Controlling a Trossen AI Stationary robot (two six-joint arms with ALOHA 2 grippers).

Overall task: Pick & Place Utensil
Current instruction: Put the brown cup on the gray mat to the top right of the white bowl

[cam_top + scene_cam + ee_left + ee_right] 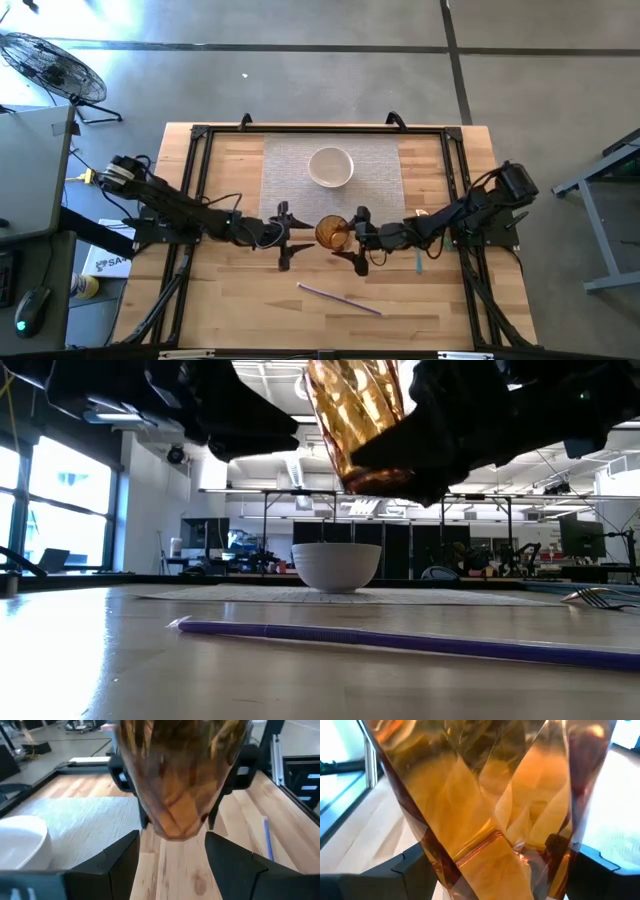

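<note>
Purple straw (pixel 400 641) fills low view foreground; overhead, right gripper (pixel 352 240) pinches amber glass (pixel 332 232), left gripper (pixel 283 240) spread.

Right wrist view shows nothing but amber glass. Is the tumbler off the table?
Observer: Yes. In the low view the amber faceted glass tumbler hangs tilted, well above the wooden table, held by the right gripper.
Operator: Where is the left gripper?
Observer: The left gripper is right beside the glass with its fingers open, not gripping it.
Operator: Any utensils down there?
Observer: A thin purple straw lies on bare wood near the front edge, and a metal fork lies on the right side.
</note>
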